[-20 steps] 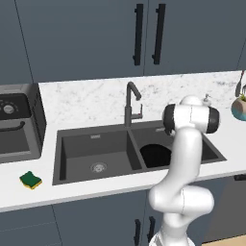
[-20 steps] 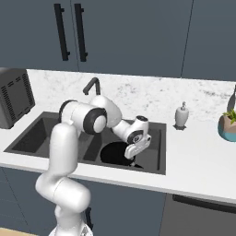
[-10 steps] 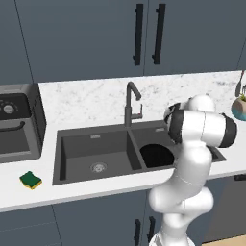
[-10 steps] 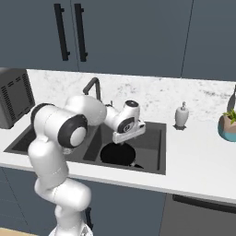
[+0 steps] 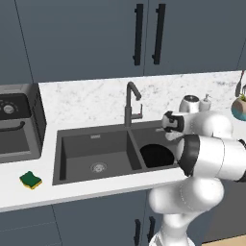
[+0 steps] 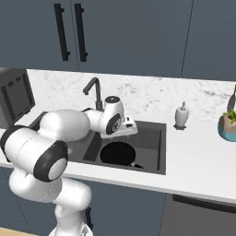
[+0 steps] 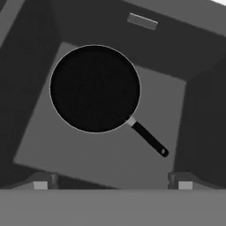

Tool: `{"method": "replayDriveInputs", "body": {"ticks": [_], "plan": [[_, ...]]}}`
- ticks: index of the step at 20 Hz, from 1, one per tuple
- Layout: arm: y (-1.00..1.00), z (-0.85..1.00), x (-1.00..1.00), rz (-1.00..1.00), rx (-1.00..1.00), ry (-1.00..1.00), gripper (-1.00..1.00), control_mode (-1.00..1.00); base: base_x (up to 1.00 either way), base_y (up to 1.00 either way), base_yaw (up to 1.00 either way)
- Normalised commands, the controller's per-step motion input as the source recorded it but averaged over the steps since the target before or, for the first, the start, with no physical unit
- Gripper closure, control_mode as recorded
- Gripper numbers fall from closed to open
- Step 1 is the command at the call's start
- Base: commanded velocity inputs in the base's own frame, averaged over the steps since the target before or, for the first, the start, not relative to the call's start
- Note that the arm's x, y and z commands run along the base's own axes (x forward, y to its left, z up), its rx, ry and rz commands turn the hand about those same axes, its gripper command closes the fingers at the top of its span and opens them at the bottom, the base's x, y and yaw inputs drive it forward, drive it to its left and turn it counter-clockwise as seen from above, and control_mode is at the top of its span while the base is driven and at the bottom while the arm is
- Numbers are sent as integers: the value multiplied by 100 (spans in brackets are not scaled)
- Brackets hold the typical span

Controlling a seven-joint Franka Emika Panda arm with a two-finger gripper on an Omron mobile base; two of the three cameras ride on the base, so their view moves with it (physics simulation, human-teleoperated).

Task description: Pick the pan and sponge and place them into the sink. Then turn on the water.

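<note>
Dark blue cabinets (image 5: 96, 38), white marble counter (image 6: 198, 156), speckled backsplash (image 5: 86, 103)

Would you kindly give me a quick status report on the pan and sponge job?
Gripper open, empty, above the right basin. Pan lying in the sink. Sponge on the counter left of the sink, not yet picked. Nothing blocking it.

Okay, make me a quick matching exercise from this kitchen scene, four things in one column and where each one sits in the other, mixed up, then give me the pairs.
Things:
1. pan
2. sponge
3. tap
4. soap bottle

Places:
A. counter left of the sink
B. counter right of the sink
C. in the right basin
D. behind the sink's divider

Pairs: 1-C, 2-A, 3-D, 4-B
</note>
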Motion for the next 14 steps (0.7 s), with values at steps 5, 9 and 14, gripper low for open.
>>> {"method": "replayDriveInputs", "body": {"ticks": [5,9,14], "plan": [[-8,12,-1,-3,12,3,-100,-100,0,0,0],[8,34,-14,0,23,1,-100,-100,0,0,0],[62,56,-35,0,18,-3,-100,-100,0,0,0]]}}
